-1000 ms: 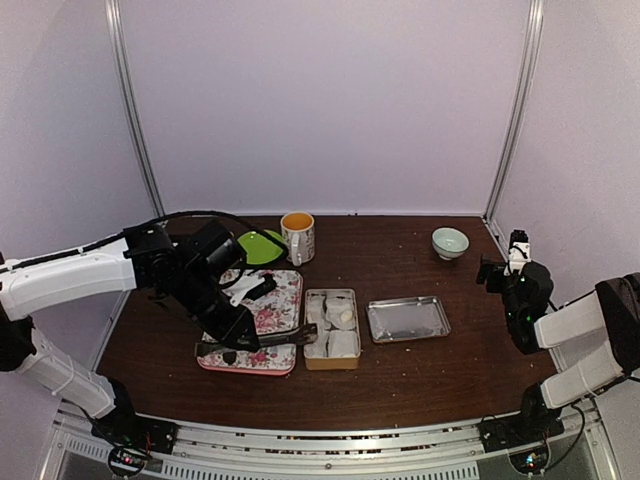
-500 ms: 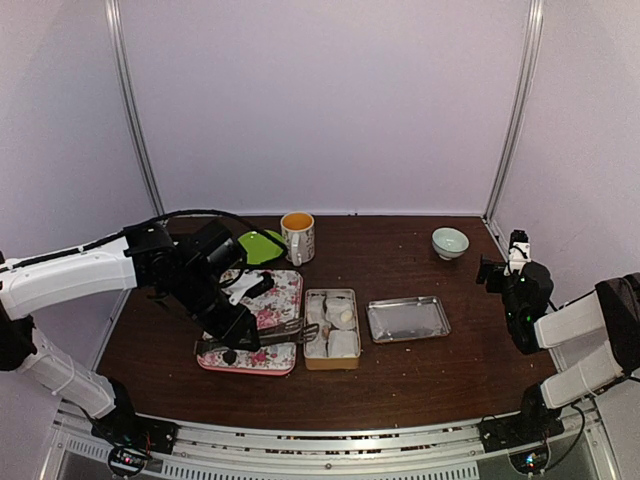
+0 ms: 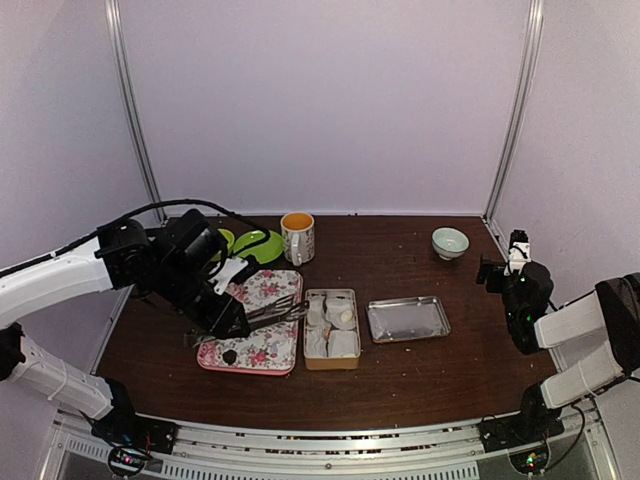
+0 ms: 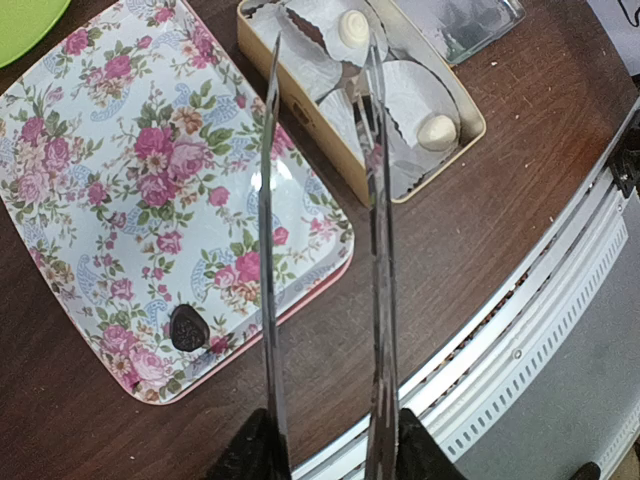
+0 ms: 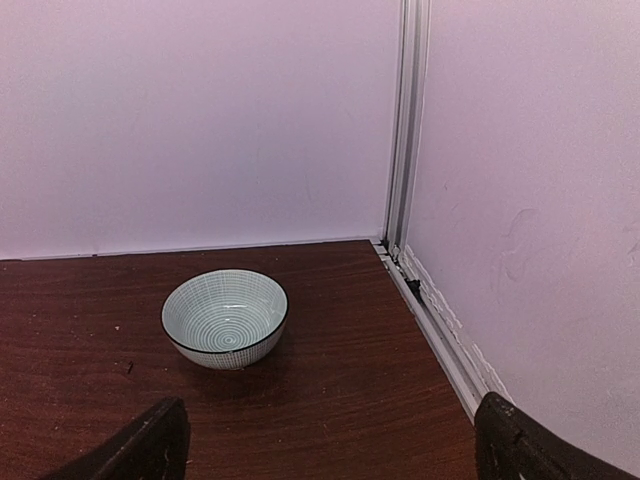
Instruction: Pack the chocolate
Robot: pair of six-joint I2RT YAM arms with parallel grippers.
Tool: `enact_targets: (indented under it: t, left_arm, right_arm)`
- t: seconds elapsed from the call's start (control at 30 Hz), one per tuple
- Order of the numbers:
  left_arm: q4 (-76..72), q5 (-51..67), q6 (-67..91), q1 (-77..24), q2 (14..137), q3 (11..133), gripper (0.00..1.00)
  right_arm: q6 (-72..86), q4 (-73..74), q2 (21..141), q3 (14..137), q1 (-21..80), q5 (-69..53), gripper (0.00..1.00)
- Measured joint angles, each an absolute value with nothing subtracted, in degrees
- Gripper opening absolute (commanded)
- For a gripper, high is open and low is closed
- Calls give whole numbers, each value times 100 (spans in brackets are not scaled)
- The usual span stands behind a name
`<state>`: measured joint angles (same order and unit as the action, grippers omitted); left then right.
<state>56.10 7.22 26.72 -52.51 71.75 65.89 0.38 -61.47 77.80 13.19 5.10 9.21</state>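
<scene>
The chocolate [image 4: 187,327] is a small dark lump lying near the front corner of the flowered tray [image 4: 100,180], seen from above as the chocolate [image 3: 229,354] on the tray [image 3: 272,346]. My left gripper [image 4: 330,455] is shut on a pair of metal tongs [image 4: 270,250]. The tong arms stand apart with nothing between them, raised above the tray, and the chocolate lies to their left. The tong tips reach over the tan tin [image 4: 300,120]. From above, the left gripper [image 3: 225,320] holds the tongs [image 3: 278,311]. My right gripper [image 5: 330,450] hangs open and empty at the far right.
The tan tin [image 3: 331,328] holds white paper cups with pale sweets. A metal lid [image 3: 408,319] lies to its right. A mug [image 3: 298,237] and green plates [image 3: 258,245] stand behind the tray. A striped bowl [image 5: 225,318] sits at the back right corner.
My left arm has risen and drawn back to the left, lifting the tongs off the tray's front edge. The tong arms have spread apart. The chocolate stays on the tray.
</scene>
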Motion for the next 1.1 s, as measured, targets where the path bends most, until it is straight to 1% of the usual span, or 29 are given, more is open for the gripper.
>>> enact_targets:
  t: [0.13,0.23,0.27,0.5,0.77,0.97,1.1]
  left_arm:
    - [5535,670,2676,-5188,7096,6464,40]
    - [5391,875,2709,-5146,7076,6403,33]
    - [5321,952,2744,-5146,7096,6403,32]
    - [5037,1280,2801,-5148,7575,6477,31]
    - [4934,1411,2794,-5225,8197,6947,29]
    - [4989,1363,2692,-5236,8737,7301,16]
    - [5024,1302,2626,-5236,9002,7459,12]
  right_arm:
    - [38,-6147,7780,1319,510,921,100]
    - [38,-6147,7780,1319,510,921,100]
    - [38,-6147,7780,1319,510,921,100]
    - [38,-6147,7780,1319,510,919,100]
    - [36,-6147,7780,1319,510,921,100]
    - [38,-6147,7780,1319,510,919,100]
    - [38,-6147,7780,1319,510,921,100]
